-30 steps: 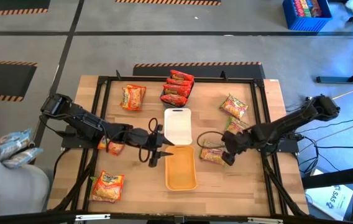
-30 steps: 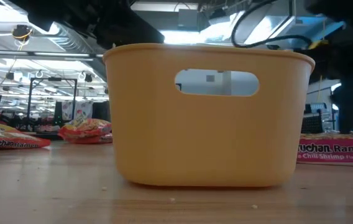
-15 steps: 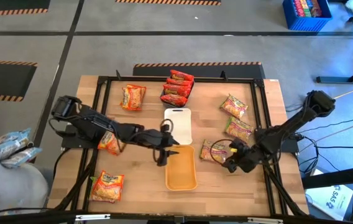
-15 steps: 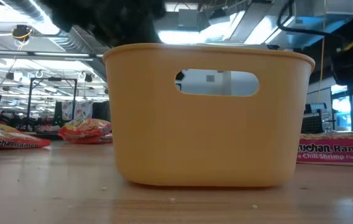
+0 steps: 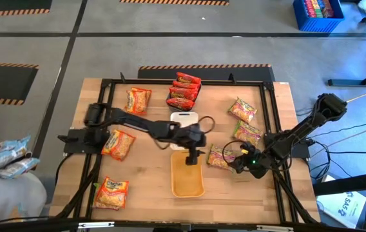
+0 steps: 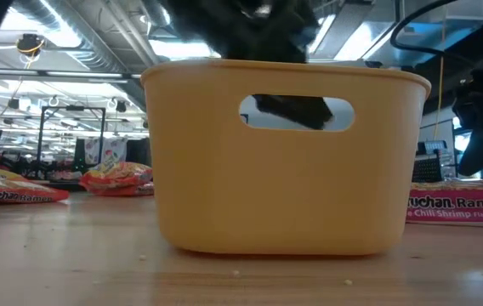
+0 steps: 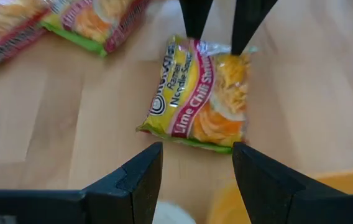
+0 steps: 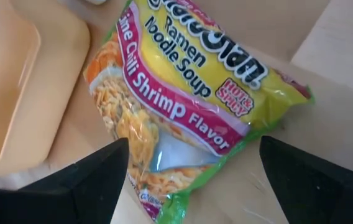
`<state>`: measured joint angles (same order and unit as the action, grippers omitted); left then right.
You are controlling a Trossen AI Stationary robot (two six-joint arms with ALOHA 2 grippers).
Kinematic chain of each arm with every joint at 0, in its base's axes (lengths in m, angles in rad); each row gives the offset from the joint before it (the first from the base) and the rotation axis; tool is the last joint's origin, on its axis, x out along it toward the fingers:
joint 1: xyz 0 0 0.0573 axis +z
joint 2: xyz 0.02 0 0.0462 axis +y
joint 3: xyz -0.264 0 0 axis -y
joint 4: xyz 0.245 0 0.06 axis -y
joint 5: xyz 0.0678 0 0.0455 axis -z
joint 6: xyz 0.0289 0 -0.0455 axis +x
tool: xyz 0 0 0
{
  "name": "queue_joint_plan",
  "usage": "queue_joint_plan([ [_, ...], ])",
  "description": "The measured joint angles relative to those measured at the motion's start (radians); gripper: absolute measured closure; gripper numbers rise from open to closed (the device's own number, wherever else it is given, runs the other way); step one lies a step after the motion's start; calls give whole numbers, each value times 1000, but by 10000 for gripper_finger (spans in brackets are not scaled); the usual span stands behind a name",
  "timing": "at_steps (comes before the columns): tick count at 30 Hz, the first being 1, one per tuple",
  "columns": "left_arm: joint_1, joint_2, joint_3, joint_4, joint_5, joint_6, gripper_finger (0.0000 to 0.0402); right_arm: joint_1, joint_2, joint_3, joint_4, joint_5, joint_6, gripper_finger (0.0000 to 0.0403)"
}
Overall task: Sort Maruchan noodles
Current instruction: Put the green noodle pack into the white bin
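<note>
Beside the orange-yellow plastic tray (image 5: 187,175), right tool (image 8: 189,171) spread over green-and-red crinkly Lime Chili Shrimp noodle packet (image 8: 183,106), left tool (image 5: 192,158) spread above tray's far end.

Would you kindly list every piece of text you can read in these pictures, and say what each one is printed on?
"Ramen Noodle Soup", "Lime Chili Shrimp Flavor", "HOT & SPICY": on the green-edged packet between the right gripper fingers.
"Ramen Noodle Soup", "Lime Chili Shrimp": same packet, left wrist view.
"Maruchan Ramen", "Chili Shrimp Flavor": low view packet.
"Maruchan": far-left packet.
Other packets: unreadable.
</note>
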<state>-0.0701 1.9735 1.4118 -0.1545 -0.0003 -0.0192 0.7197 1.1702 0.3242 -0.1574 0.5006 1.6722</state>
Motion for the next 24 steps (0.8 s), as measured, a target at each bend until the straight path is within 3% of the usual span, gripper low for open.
queue_joint_plan([
  [7,18,218,314,-257,-7,73,214,0,0,0,-1,6,-1,59],
  [12,34,325,461,-408,-23,82,214,0,0,0,0,0,-1,59],
  [24,46,361,486,-415,-35,135,214,0,53,0,62,30,13,59],
])
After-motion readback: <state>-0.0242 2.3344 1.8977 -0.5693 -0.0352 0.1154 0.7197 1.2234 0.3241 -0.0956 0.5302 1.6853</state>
